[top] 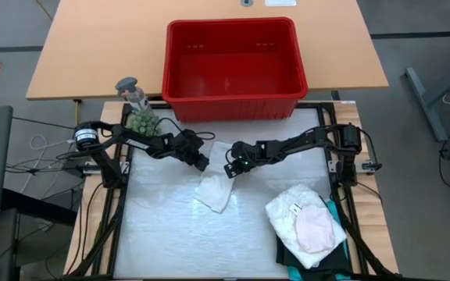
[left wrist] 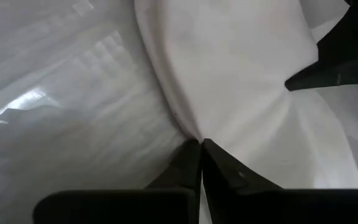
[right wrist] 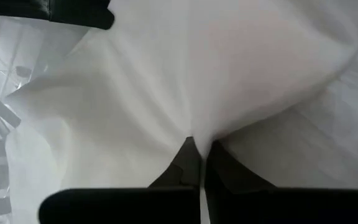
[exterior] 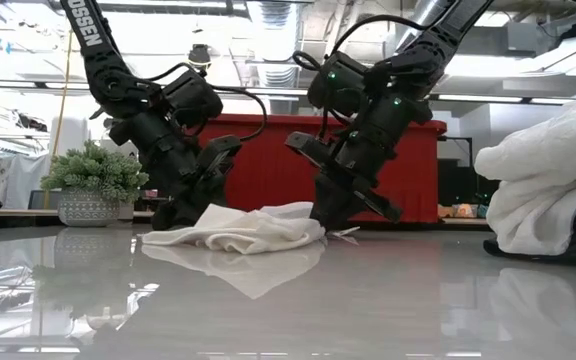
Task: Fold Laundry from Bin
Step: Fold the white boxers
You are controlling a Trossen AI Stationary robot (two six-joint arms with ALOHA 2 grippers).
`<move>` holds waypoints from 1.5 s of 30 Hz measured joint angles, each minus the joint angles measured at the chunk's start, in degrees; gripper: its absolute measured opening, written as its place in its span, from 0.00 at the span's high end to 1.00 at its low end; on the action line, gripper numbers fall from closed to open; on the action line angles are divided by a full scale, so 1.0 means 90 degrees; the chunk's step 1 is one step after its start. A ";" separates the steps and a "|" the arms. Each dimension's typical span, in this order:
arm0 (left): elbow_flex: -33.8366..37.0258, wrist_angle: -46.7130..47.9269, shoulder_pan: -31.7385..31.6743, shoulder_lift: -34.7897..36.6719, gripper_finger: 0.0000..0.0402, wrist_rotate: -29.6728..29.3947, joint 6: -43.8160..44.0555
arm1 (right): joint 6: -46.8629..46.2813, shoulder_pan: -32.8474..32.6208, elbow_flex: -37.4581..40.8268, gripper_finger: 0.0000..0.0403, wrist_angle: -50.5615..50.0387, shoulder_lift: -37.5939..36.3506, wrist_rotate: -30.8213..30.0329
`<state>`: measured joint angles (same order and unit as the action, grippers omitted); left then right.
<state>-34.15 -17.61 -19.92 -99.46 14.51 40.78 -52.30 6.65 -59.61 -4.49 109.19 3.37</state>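
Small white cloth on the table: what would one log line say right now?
small white cloth: rumpled on table | left gripper: shut on cloth edge | right gripper: shut on opposite edge | red plastic bin: empty

This looks like a robotics lab or workshop. Beyond the left gripper (exterior: 173,215) and right gripper (exterior: 330,215), exposed ceiling ducts (exterior: 423,12) and strip lights run overhead. Cables (top: 33,160) trail across grey floor beside the wooden table (top: 92,55), possibly office-grade.

The near mat (top: 170,242) lies open, while the folded pile (top: 307,226) (right corner) blocks passage.
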 joint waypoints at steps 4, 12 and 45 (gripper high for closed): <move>-0.0027 -0.0058 -0.0002 0.0155 1.00 0.0083 0.0054 | 0.0034 0.0005 0.0000 0.94 0.0049 0.0000 0.0058; -0.0442 -0.0005 0.0017 0.0240 1.00 0.0644 -0.0016 | 0.0354 0.0159 0.0017 0.94 -0.0048 -0.0325 0.0434; -0.2785 0.0638 -0.1751 0.1098 1.00 0.2794 -0.1081 | 0.3336 0.1964 -0.0598 0.94 -0.1137 -0.3016 0.0788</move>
<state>-59.21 -11.87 -35.68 -89.58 39.66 31.05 -22.28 24.33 -65.00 -14.72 82.04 10.46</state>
